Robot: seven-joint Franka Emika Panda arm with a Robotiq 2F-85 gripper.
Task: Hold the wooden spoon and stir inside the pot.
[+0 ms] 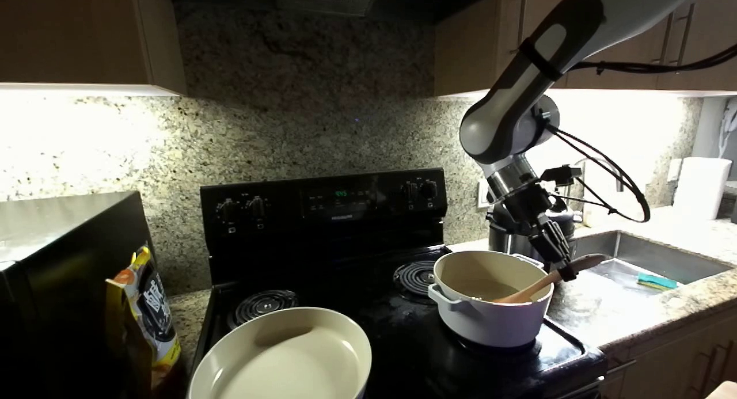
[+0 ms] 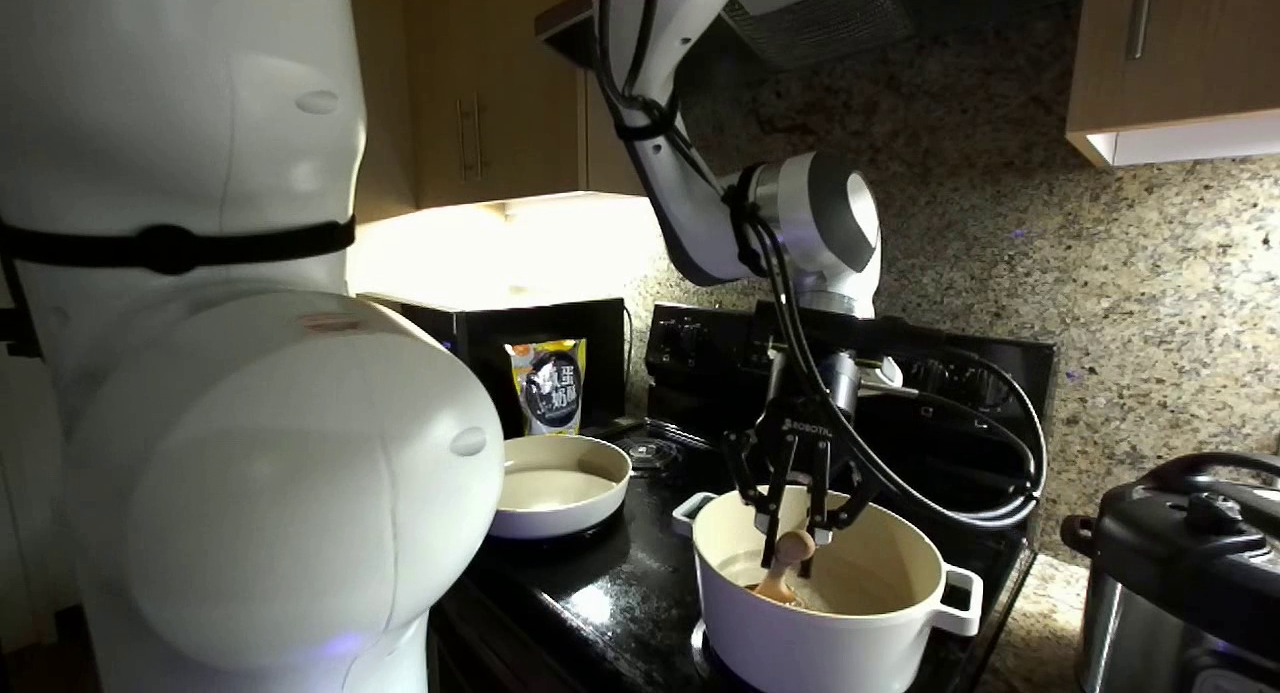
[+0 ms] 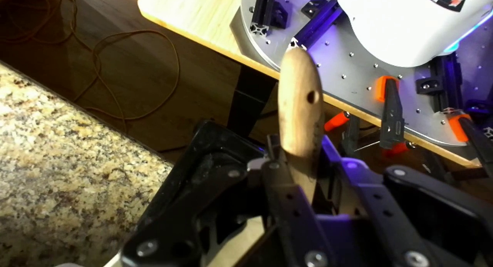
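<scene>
The gripper point(image 1: 566, 270) is pinching the wooden spoon point(image 1: 535, 288) by its handle. The spoon is leaning, its lower end reaching down inside the white pot point(image 1: 489, 324) and its upper end sticking out above the rim. In the wrist view, the handle's rounded end is poking out past the gripper. The pot's wall is partly hiding the lower end, so I am not making out clearly whether it is touching the bottom. The pot is sitting on the black stove point(image 1: 403, 341), on the side nearest the sink point(image 1: 673, 258). A cream pan point(image 1: 305, 358) is resting there too, well apart, and a printed bag point(image 1: 152, 312) is standing near it.
</scene>
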